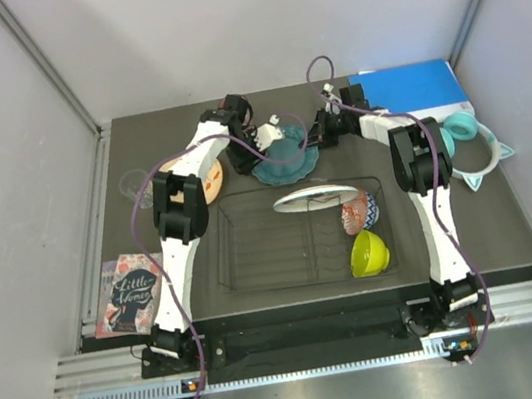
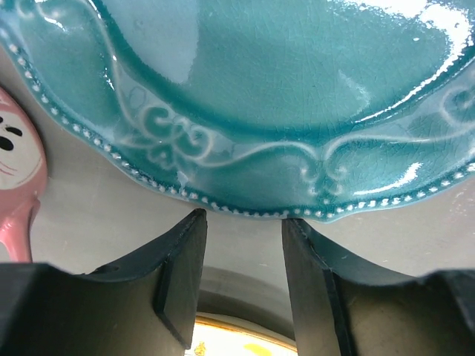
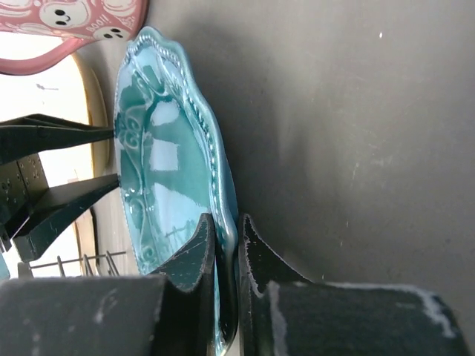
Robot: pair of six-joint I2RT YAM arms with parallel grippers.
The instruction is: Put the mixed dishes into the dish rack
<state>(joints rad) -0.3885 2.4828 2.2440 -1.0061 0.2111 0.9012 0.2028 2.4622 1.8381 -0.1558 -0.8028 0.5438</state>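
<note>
In the upper middle of the overhead view, just beyond the far edge of the dish rack (image 1: 254,250), the teal scalloped plate (image 1: 287,161) is lying between the tips of the two arms. The right jaws are clenching its rim: in the right wrist view the plate (image 3: 159,170) is showing nearly edge-on, with one finger pressing on each side of the beaded edge. The left jaws are standing released and apart, gripping nothing. In the left wrist view their tips are reaching the plate's (image 2: 282,96) near edge, while the gap between them is showing only table and a sliver of the cream-yellow floral plate (image 2: 237,345) below. Whether the teal plate is clear of the table (image 1: 511,211) cannot be told. The pink-red mug (image 2: 18,185) is sitting just beside the plate at the left of that view. In the overhead view the cream-yellow plate (image 1: 208,180) is lying partly under the left arm, and the small clear glass (image 1: 133,187) is standing further left. Inside the rack, a white plate (image 1: 314,198) is standing at the far side, with the pink patterned bowl (image 1: 357,211) and the lime-green bowl (image 1: 369,253) resting at the right end. A blue binder (image 1: 409,91) and teal headphones (image 1: 472,142) are lying at the upper right, and a book (image 1: 129,294) is lying at the lower left.
</note>
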